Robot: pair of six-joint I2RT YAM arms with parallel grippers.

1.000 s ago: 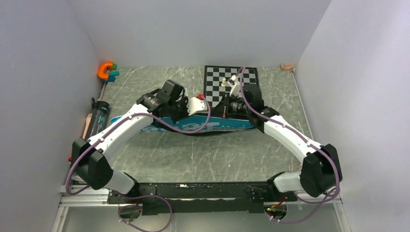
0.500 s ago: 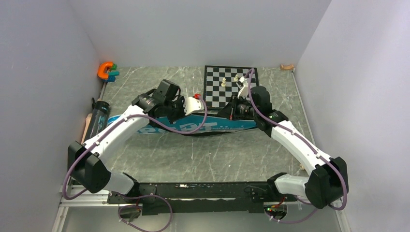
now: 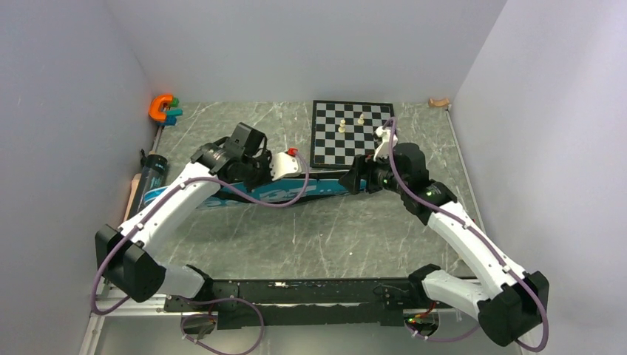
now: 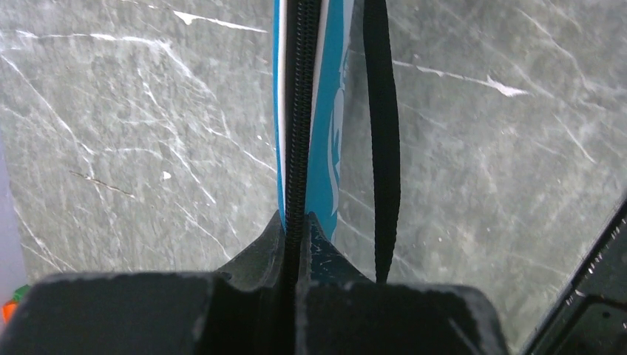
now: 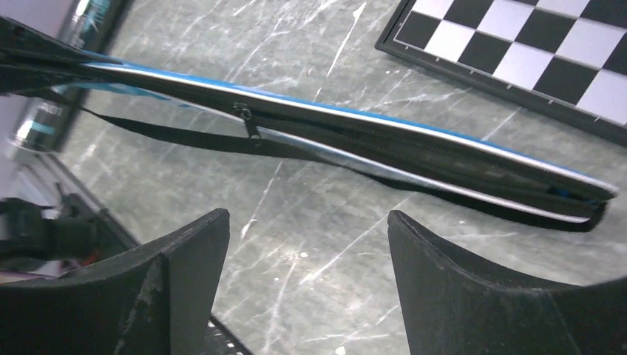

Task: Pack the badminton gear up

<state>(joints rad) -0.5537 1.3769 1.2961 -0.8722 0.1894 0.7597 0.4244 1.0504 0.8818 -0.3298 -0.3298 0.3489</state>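
Observation:
The blue racket bag (image 3: 318,189) lies on its edge across the middle of the table, zipper side up. My left gripper (image 3: 259,176) is shut on the bag's black zipper edge (image 4: 299,148), left of the bag's middle; a black strap (image 4: 381,148) runs alongside. My right gripper (image 3: 352,181) hangs open just off the bag's right end, nothing between its fingers (image 5: 185,251). In the right wrist view the bag (image 5: 414,140) stretches across, its zipper pull (image 5: 244,112) partway along. The long black tube (image 3: 151,176) lies by the left wall.
A chessboard (image 3: 351,132) with a few pieces sits behind the bag's right end, close to my right wrist. An orange clamp (image 3: 161,108) is in the far left corner. A small wooden piece (image 3: 438,102) lies at the far right wall.
My right gripper has opened and drawn back to the right, off the bag. My left arm has pulled the bag leftward along the table.

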